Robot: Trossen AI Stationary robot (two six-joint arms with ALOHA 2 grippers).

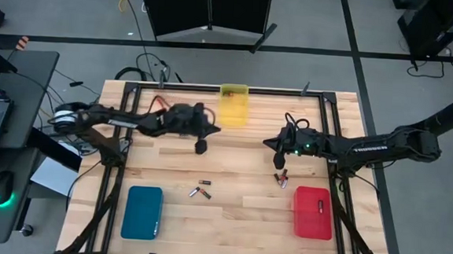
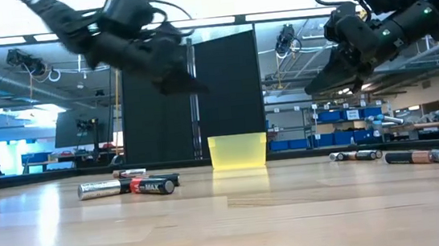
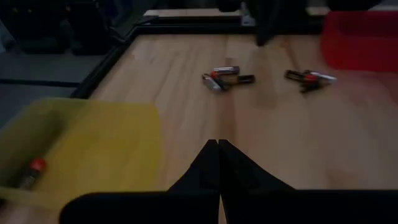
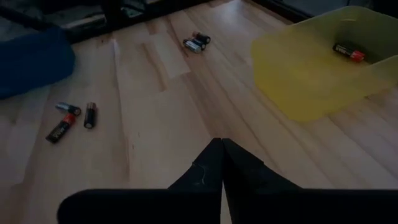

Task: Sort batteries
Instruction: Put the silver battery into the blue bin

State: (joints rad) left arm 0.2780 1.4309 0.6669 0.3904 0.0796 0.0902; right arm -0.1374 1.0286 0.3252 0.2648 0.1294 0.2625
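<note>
Battery [image 4: 348, 51] lies in yellow bin [image 4: 311, 81]; left hand [image 1: 201, 147], right hand [image 1: 279, 158] clenched, empty.

Bright overhead glare, blurred wrist views

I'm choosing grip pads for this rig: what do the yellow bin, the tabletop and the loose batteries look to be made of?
The yellow rectangular bin looks like translucent plastic: the table shows faintly through its glossy walls. The pale plank tabletop seems to be varnished wood, with visible grain, board seams and soft reflections in the low view. The small cylindrical batteries appear metal-cased with a shiny printed wrap, probably smooth and slippery.
</note>
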